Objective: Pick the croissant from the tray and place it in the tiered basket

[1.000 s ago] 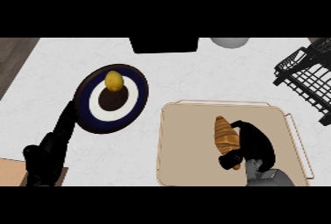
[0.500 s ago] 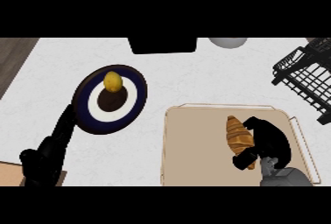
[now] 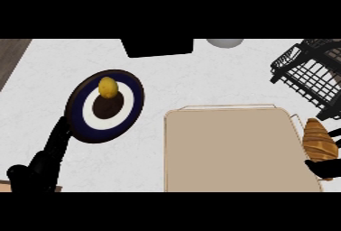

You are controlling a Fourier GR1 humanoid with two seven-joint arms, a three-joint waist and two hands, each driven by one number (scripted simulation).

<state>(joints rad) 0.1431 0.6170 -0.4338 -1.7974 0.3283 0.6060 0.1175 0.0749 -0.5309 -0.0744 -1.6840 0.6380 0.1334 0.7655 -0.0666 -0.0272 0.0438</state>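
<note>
The white worktop spreads wide, and the beige tray sits bare in the middle, because its load is already off it. Up at the far right stands the black wire basket, the target, well apart from the tray's right edge. The dark plate on the left carries a yellow fruit, out of the way. The left hand lies low at the left, fingers stretched toward the plate, resting. The croissant hangs just past the tray's right rim, gripped from the right by the right hand, with a digit across its near end. Half a second ago the croissant sat over the tray; now it has swung right, toward the basket.
</note>
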